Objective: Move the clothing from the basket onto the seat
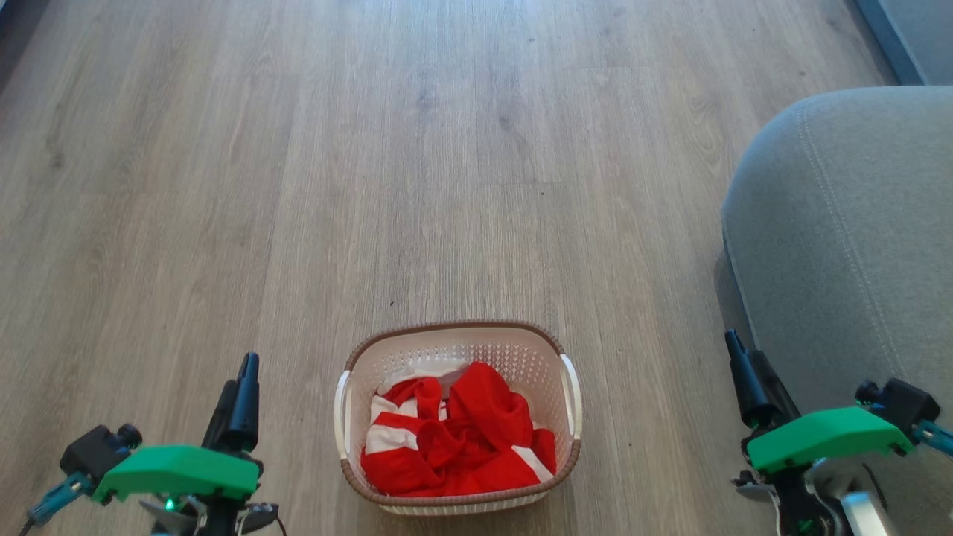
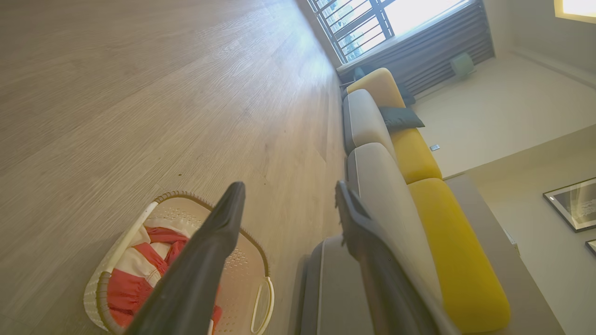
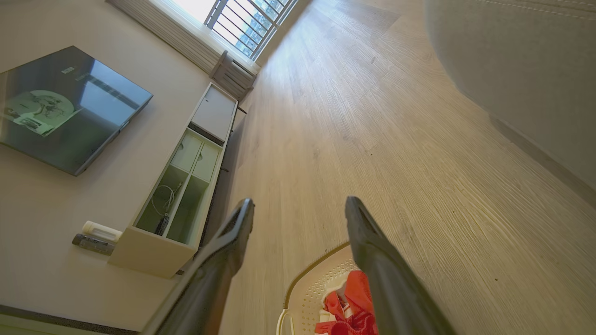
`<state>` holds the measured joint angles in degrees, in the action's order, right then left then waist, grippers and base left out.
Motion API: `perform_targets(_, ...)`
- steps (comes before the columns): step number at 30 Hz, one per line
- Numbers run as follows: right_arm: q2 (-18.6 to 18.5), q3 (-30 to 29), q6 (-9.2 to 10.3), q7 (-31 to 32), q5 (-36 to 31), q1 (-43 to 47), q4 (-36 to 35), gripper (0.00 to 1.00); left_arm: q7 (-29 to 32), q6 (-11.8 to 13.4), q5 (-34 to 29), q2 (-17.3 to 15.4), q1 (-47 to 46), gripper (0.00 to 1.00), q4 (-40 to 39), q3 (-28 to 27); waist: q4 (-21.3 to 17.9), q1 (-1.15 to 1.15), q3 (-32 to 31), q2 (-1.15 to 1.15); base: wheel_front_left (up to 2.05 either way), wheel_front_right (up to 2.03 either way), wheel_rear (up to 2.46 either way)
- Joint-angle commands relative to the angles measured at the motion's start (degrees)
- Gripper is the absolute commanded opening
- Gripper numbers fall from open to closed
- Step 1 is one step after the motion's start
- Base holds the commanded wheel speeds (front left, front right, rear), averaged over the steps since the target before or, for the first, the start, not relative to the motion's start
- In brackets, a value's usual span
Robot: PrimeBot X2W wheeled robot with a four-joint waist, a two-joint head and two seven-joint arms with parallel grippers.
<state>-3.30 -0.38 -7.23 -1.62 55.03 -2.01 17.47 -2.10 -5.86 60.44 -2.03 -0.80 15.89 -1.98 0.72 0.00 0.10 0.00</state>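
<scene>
The cream basket (image 1: 357, 372) with a brown rim stands on the wood floor at the bottom middle of the head view, and red clothing (image 1: 458, 435) with white stripes lies bunched inside it. The grey seat (image 1: 849, 246) fills the right side. My left gripper (image 1: 242, 387) hangs open to the left of the basket, apart from it. My right gripper (image 1: 744, 372) is open to the basket's right, in front of the seat's edge. The left wrist view shows the basket (image 2: 251, 270), the clothing (image 2: 130, 288) and the seat (image 2: 382, 186). In the right wrist view, the basket (image 3: 321, 274) and clothing (image 3: 358, 298) sit near the bottom.
Wood floor (image 1: 417, 164) stretches ahead of the basket. In the left wrist view, yellow sofa backs (image 2: 447, 242) and a dark cushion (image 2: 400, 117) run along the seat. A low TV cabinet (image 3: 181, 195) and a wall screen (image 3: 60, 107) appear in the right wrist view.
</scene>
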Motion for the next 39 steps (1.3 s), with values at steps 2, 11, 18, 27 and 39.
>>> perform_targets(2, -1.03, 0.97, -0.14, -1.04, -2.40, -3.64, -2.13, 1.00, -0.75, 0.03, -2.20, -0.51, -1.87, 1.00, -2.20, -0.64, 0.01, 0.00, 0.06, 0.00, 0.00, 0.00, 0.00)
perform_targets(11, -1.29, 2.25, -0.15, -2.57, -8.82, -4.08, -2.01, 1.00, -2.25, 0.27, -8.08, -0.55, -1.78, 1.00, -2.74, -0.44, 0.17, 0.00, 0.27, 0.00, 0.00, 0.00, 0.00)
perform_targets(18, -1.51, 3.55, -0.16, -3.76, -13.47, -4.46, -1.77, 1.00, -3.43, 0.34, -12.98, -0.58, -1.61, 1.00, -3.10, -0.11, 0.23, 0.00, 0.40, 0.00, 0.00, 0.00, 0.00)
perform_targets(27, -1.67, 4.88, -0.18, -5.46, -20.11, -4.68, -1.61, 1.00, -5.10, 0.73, -20.11, -0.63, -1.46, 1.00, -3.74, -0.13, 0.23, 0.00, 0.33, 0.00, 0.00, 0.00, 0.00)
perform_targets(39, -1.57, 5.71, -0.20, -7.51, -28.13, -4.33, -1.81, 1.00, -7.12, 1.51, -30.97, -0.69, -1.13, 1.00, -5.05, 0.18, -0.13, 0.00, 0.50, 0.00, 0.00, 0.00, 0.00)
